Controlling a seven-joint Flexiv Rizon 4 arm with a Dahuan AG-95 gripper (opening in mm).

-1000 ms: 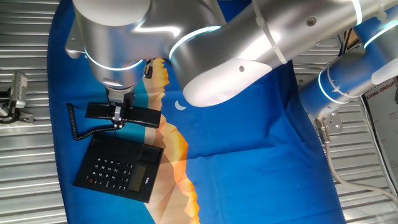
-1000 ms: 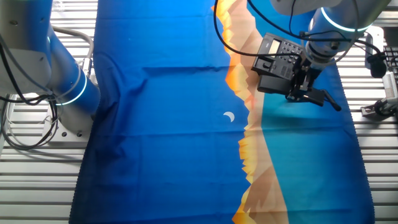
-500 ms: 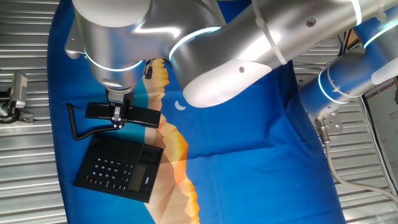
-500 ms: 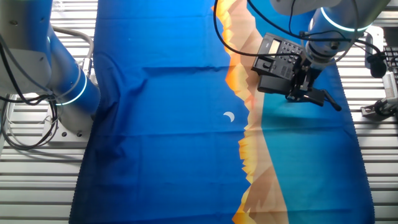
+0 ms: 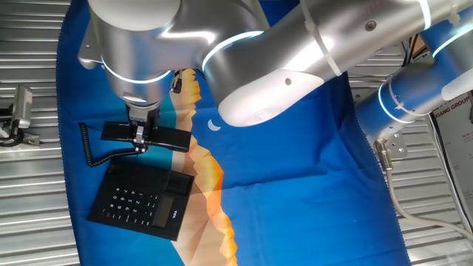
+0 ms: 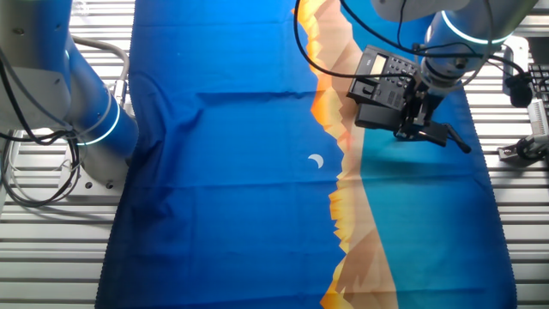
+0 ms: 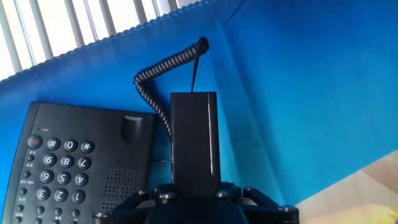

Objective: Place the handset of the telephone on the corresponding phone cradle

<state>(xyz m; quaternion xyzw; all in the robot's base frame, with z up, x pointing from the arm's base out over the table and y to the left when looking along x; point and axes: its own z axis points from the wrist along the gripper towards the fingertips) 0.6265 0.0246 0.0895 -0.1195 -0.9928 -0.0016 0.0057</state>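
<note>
One blue cloth [image 5: 295,170] covers the table, wide bare stretch at frame centre and right. One telephone [image 5: 140,199] base lower left, its phone cradle [image 7: 134,134] strip unoccupied. One handset [image 5: 145,136] just above the base, off it, clamped between the gripper [image 5: 139,142] fingers. One coiled cord [image 7: 155,81] nears the cloth's edge
</note>
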